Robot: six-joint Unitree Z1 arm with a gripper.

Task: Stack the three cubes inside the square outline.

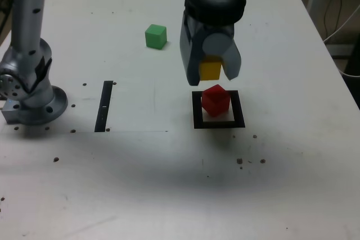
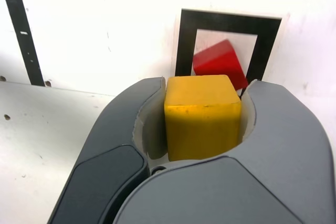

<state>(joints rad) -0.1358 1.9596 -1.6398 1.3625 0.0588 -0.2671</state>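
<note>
red cube seated in square outline, gripper clamped on yellow cube just above it, not placed yet; green cube waits well apart on table

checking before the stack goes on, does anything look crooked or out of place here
The red cube sits inside the square outline but turned at an angle to its border, so the yellow cube held in the claw may not land square on it.
</note>
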